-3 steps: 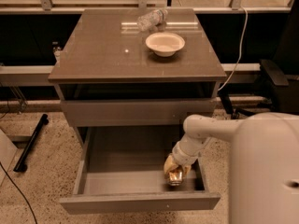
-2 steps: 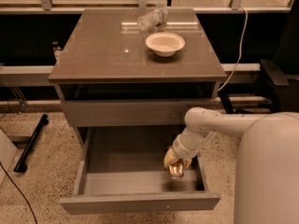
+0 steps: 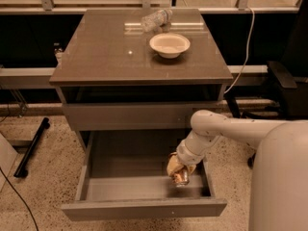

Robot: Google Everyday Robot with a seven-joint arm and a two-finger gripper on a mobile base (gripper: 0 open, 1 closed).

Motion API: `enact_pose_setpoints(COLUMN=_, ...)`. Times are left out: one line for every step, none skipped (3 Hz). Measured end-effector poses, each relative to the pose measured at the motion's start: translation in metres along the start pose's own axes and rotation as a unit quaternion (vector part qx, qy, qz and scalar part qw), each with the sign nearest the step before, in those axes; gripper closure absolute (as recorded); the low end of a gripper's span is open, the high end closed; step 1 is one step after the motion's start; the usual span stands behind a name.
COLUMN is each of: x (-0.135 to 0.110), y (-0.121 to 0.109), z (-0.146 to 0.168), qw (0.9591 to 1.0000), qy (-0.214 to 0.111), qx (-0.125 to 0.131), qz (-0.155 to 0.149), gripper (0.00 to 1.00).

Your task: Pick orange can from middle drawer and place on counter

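glossy grey-brown cabinet surface [image 3: 110,57]: white bowl [image 3: 169,44] and clear plastic bottle [image 3: 155,19] carried at rear | wide grey middle drawer [image 3: 130,186]: pulled open | claw [image 3: 179,172]: closed around small shiny orange can [image 3: 182,178], held inside drawer's right front

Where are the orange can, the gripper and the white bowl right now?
orange can [image 3: 181,178]: camera view, its shiny lower end, above the open middle drawer [image 3: 120,162].
gripper [image 3: 178,170]: camera view, its tip, closed on the orange can at the drawer's right.
white bowl [image 3: 169,44]: camera view, its inside, on the counter [image 3: 106,52].

counter [image 3: 106,52]: white bowl [image 3: 169,44], clear bottle [image 3: 156,19] lying down
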State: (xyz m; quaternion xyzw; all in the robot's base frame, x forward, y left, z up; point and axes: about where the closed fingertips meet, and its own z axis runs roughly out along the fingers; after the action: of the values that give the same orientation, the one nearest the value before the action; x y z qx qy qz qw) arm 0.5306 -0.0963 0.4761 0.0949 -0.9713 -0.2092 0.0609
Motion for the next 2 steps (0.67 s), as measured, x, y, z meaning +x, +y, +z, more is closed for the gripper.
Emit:
enact_pose_setpoints(x=0.021, y=0.022, z=-0.018, qw=0.9964, qy=0.013, qx=-0.011, qz=-0.083, gripper=1.0)
enact_pose_setpoints(x=0.045, y=0.046, z=-0.048, qw=0.9851, qy=0.006, qx=-0.02, qz=-0.171, gripper=1.0)
